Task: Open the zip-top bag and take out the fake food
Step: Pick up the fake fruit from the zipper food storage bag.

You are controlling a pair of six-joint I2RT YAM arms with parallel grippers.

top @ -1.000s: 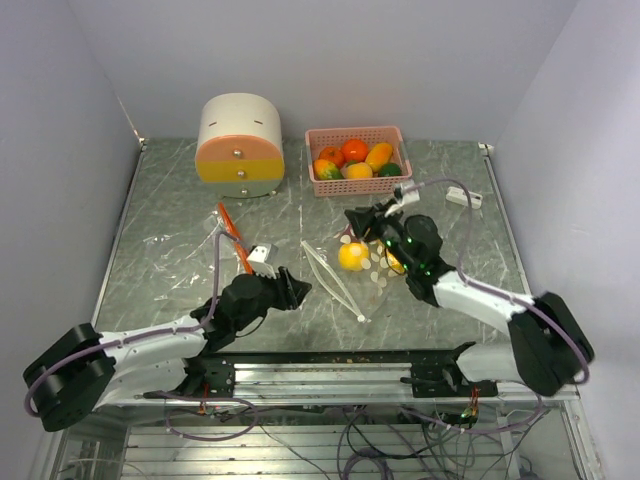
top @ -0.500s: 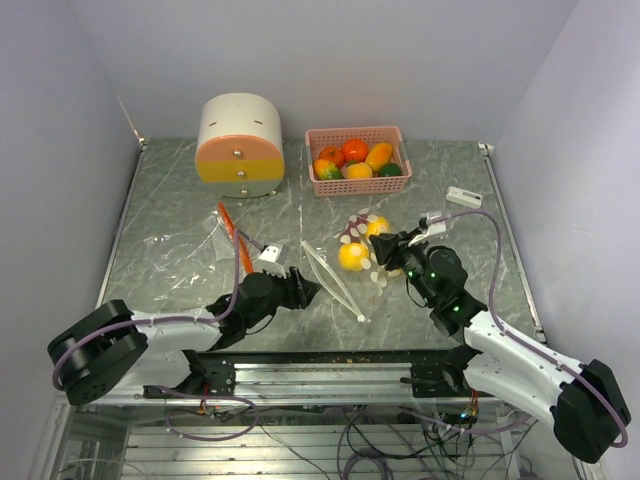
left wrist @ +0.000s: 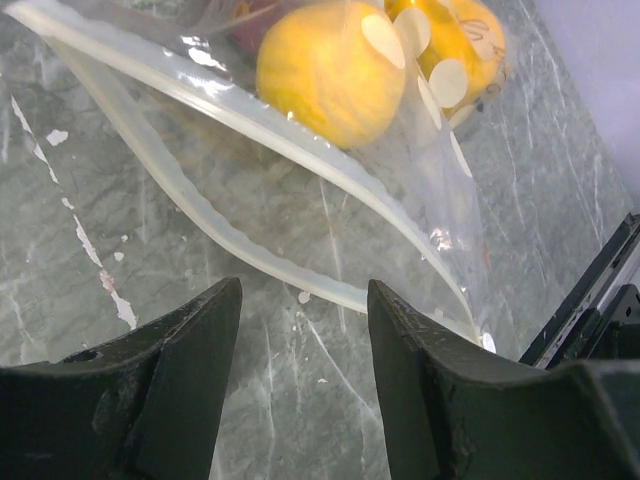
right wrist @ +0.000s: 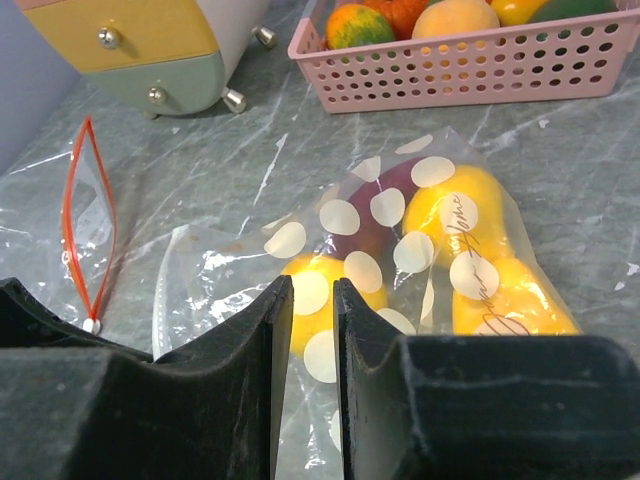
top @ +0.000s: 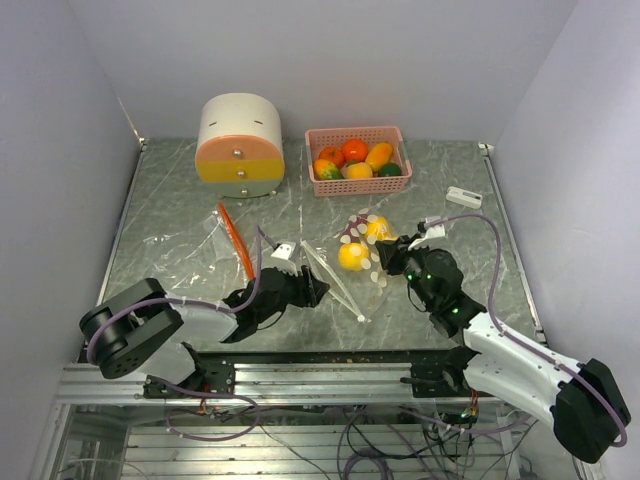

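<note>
Zip-top bag (left wrist: 330,200), mouth open, holding yellow and purple fake food (left wrist: 330,70), purple piece half hidden. Left fingers (left wrist: 190,380) spread empty at bag's mouth; right fingers (right wrist: 250,390) nearly closed over bag, grip unclear.

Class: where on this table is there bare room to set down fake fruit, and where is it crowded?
Bare: the strip between drawer box and pink basket; the corner between basket and white device. Crowded: centre, with polka-dot zip bag, left gripper, right gripper; orange-zip bag covers the left.
</note>
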